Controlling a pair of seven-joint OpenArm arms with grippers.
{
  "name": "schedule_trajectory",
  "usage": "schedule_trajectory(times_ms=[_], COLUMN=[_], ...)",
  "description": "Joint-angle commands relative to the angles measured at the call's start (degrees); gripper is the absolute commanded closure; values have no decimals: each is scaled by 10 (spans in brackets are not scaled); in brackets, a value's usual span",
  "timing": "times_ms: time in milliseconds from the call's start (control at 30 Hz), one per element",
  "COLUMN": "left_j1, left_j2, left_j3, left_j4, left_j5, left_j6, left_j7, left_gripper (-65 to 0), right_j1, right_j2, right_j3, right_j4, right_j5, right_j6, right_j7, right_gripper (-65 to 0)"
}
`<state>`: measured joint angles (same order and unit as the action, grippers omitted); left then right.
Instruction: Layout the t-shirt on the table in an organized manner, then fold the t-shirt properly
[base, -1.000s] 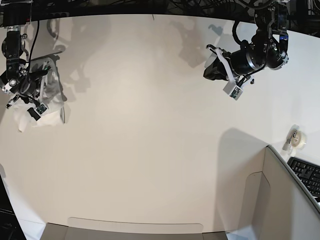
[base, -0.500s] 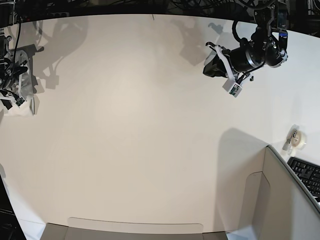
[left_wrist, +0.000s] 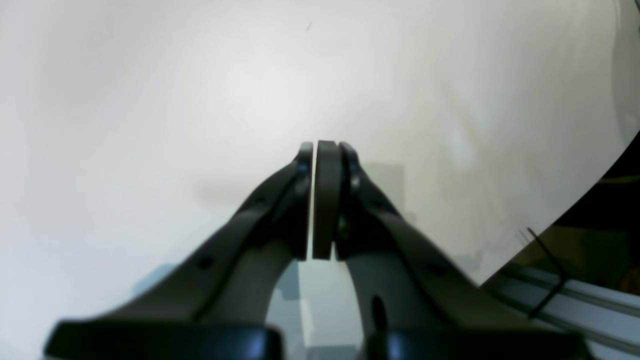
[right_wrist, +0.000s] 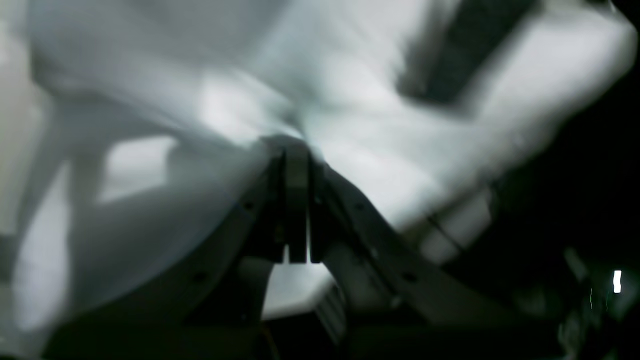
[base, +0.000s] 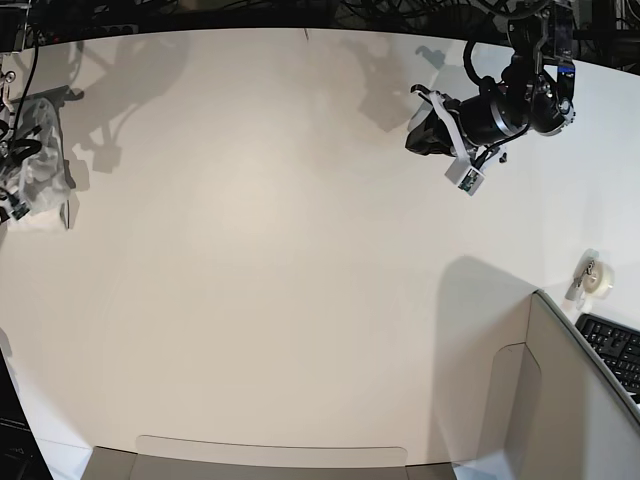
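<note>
the base view shows the whole white table (base: 280, 250) with the left gripper (base: 418, 138) hanging over its far right part and the right gripper (base: 12, 195) at the extreme left edge, mostly cut off by the frame. the t-shirt (base: 40, 160) shows there only as a small crumpled white bundle at that left edge, bunched around the right gripper. on the right sit a grey partition panel (base: 560, 400), a keyboard (base: 612, 352) behind it and a tape roll (base: 596, 280) on the tabletop.

the left wrist view adds what the base view cannot: the left gripper (left_wrist: 320, 200) has its fingers pressed together with only a hairline slit between them, holding nothing, above bare table (left_wrist: 150, 100).

the right wrist view, blurred, shows the right gripper (right_wrist: 296, 200) with fingers clamped together and white t-shirt (right_wrist: 350, 125) cloth gathered at their tips and filling the view.

no print, label or writing can be read in any view.

compared with half a second earlier, the bundle at the left edge sits in almost the same place and looks a little larger; a second ago it was lower and well inside the frame. the left gripper is in almost the same place.
</note>
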<state>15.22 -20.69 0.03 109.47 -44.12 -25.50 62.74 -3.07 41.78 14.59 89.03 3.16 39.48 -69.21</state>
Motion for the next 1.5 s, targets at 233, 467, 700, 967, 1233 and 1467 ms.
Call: schedule_trajectory(times_ms=[233,467,700,967,1233,1467], left_j1=[-4,-2,29,86,132,152], left_j2=[-5,-9,-10,-10,-10,-11], left_j3=[-3,-4,-5,-5,-5,-5], left_j4=[11,49,78,97,98,100], left_j5=[-10,-11,-11,-13,-13,-12], left_j6=[-2,-2,-2,-3,-3,-3], left_j7=[-12,-9,-9,-11,-11,-12], left_gripper=[0,0,0,0,0,0], right_j1=[-6,-48,-113,-161,-231,-326], right_j2=[-18,-133,-195,-232,-245,-234], right_j3=[89,100,64,-54,-91,-87], right_j4=[227,285,286,287,288,290], right_j5=[-4,-4,-4,-3,-3,-3], right_j6=[5,5,5,5,5,5], right_j7=[-79,-108,-108,-108,-108,-60], right_gripper=[0,0,0,0,0,0])
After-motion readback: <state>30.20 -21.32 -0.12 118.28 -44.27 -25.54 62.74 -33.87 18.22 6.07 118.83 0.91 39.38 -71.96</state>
